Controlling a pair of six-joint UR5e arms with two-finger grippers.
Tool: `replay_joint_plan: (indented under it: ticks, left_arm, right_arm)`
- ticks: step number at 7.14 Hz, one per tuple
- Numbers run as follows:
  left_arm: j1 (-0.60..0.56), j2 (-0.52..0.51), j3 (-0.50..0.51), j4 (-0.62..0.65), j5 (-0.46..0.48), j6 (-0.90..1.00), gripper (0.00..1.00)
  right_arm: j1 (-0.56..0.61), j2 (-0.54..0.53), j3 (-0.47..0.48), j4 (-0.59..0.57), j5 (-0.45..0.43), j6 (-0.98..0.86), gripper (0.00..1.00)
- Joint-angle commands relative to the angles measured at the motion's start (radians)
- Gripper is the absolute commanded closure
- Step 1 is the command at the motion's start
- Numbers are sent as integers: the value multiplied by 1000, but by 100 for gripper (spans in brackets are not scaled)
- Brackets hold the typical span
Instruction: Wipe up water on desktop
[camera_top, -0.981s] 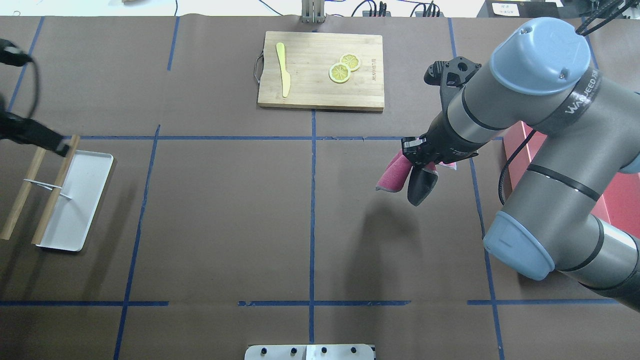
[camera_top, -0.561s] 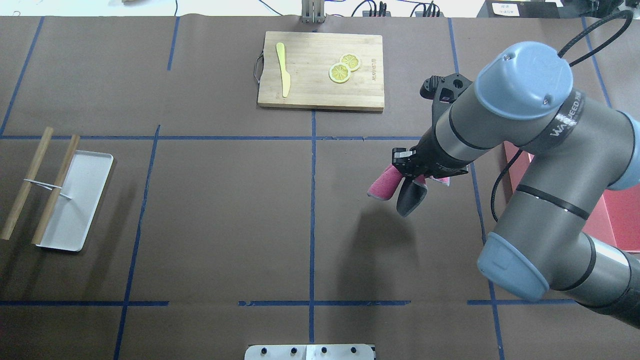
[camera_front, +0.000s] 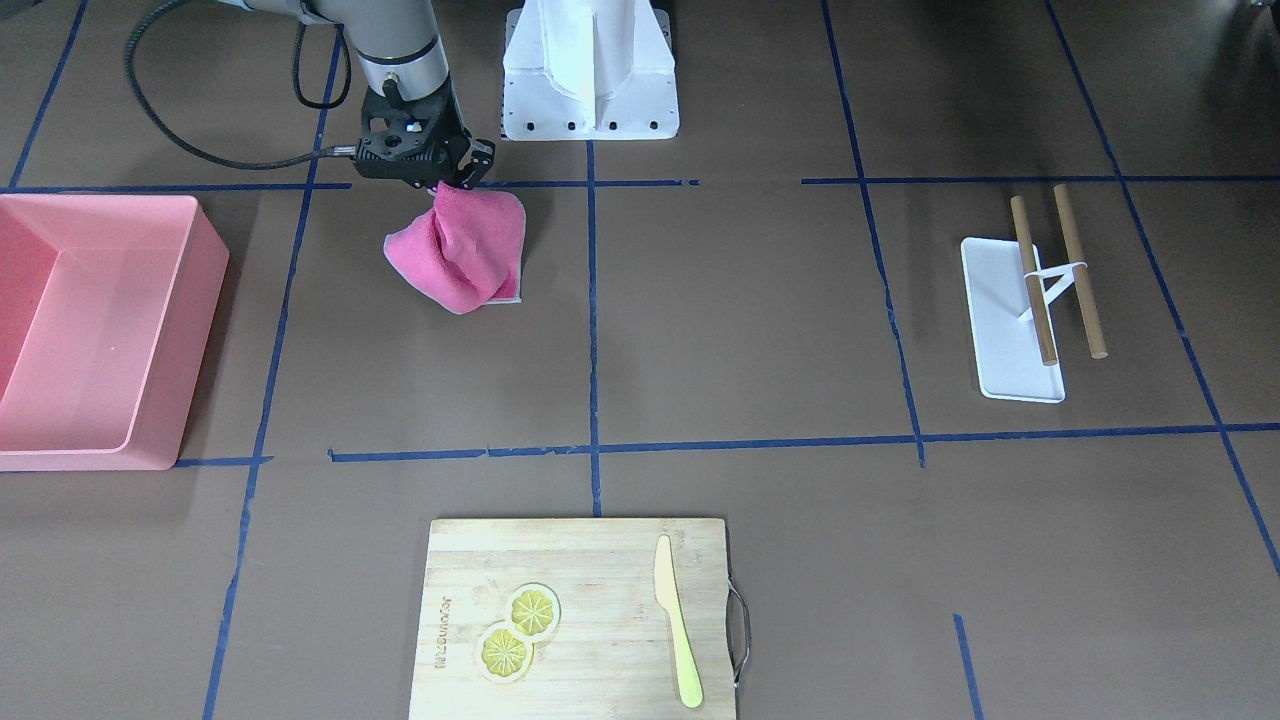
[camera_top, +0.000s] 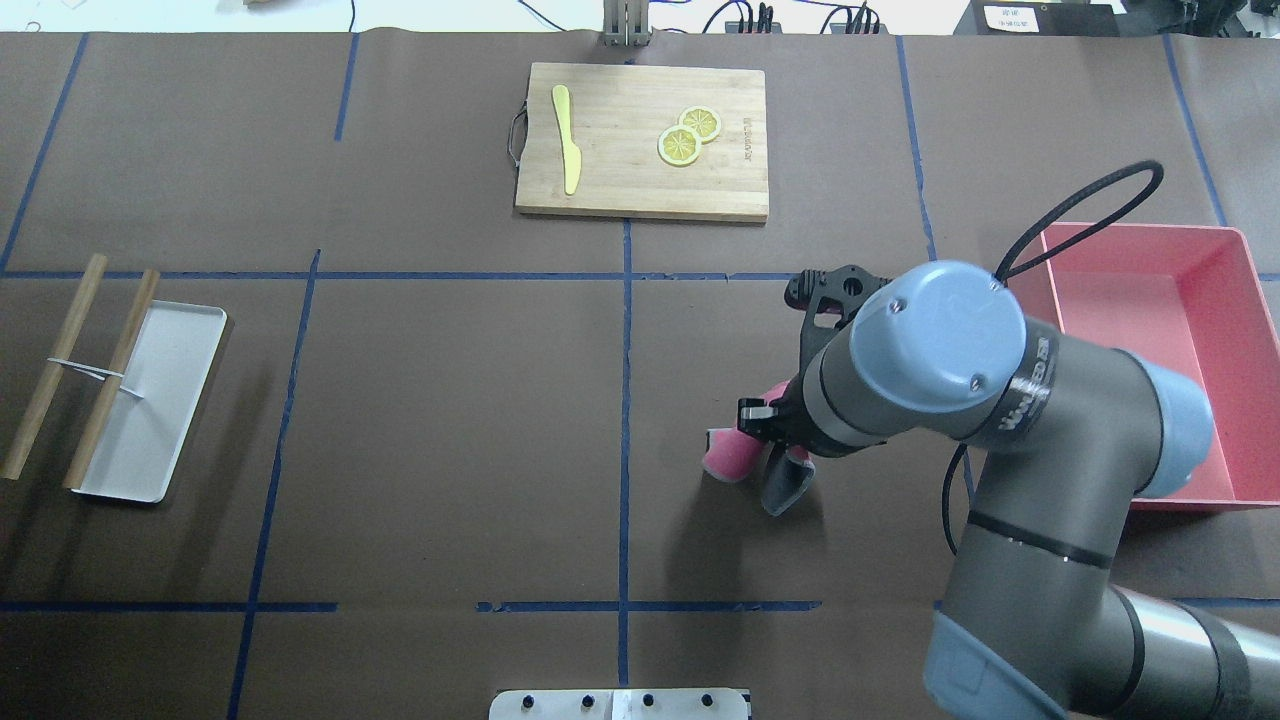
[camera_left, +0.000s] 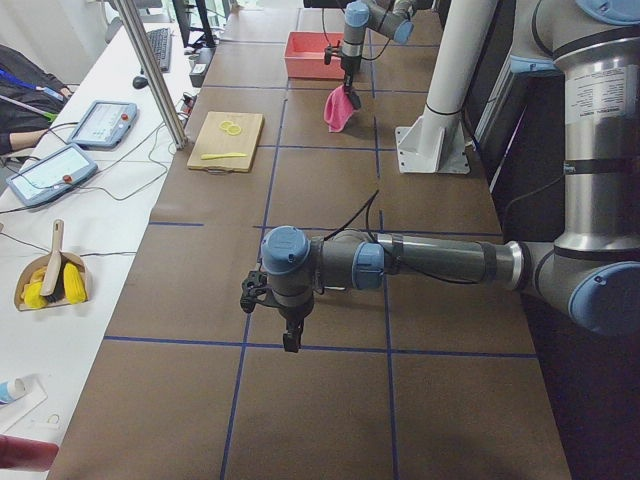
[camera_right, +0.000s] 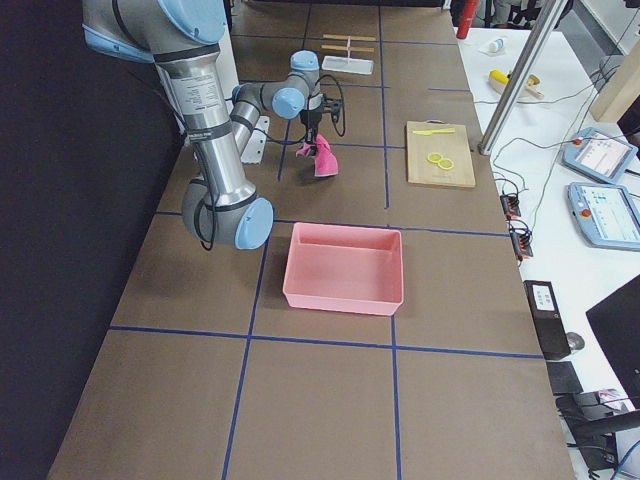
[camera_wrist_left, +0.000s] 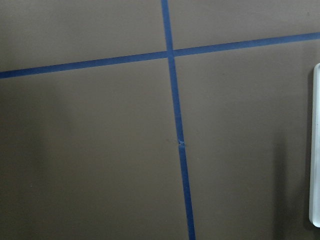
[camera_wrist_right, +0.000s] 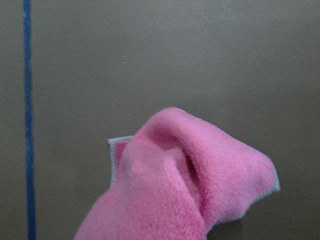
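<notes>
Cloth (camera_wrist_right: 190, 185) fills the lower part of the right wrist view: pink, fleecy, bunched and folded over itself, with a pale stitched hem showing. Right gripper (camera_front: 447, 183) has its fingers pinched closed on the top of the cloth. The rest hangs loose below it over the desktop (camera_front: 750, 300), in the taped square just beside the robot's base and near the centre tape line. I cannot tell whether the lowest fold touches the surface. I see no wet patch on the brown sheet, so I cannot place the spill.

Handling, my judgement: light, soft and limp, with no stiffness of its own. It should roll and drag under the fingers rather than lie flat. A top pinch suits carrying. For wiping I would lower it until a good pad of cloth presses on the sheet. The pile may catch on the matte surface and tug free of the fingers.

Left gripper (camera_left: 289, 340) hangs over bare desktop, well apart from the cloth. I cannot tell whether it is open or closed.

Farther out: pink bin (camera_front: 196, 350) on the right arm's side, white tray (camera_front: 1000, 310) with two wooden rods (camera_front: 1080, 270) on the left arm's side. Farthest: cutting board (camera_front: 600, 560) with lemon slices (camera_front: 518, 630) and yellow knife (camera_front: 677, 630).
</notes>
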Motion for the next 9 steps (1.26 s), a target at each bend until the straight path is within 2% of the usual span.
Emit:
replay_joint_plan:
  ticks: [1,2,5,7,9]
  left_arm:
    - [-2,-1,5,-1,0,-2,0]
    - [-2,-1,3,-1,0,-2,0]
    - [-4,2,3,-1,0,-2,0]
    - [-2,2,2,-1,-2,-2,0]
    - [-4,2,-4,0,-2,-2,0]
  right_arm:
    - [-21,-52,-42,0,-14,-14,100]
    - [8,-77,-39,0,-5,-63,100]
    - [189,-219,-47,-3,15,-370,100]
    - [249,-279,-41,-1,41,-467,100]
    - [229,-197,-61,-1,63,-370,100]
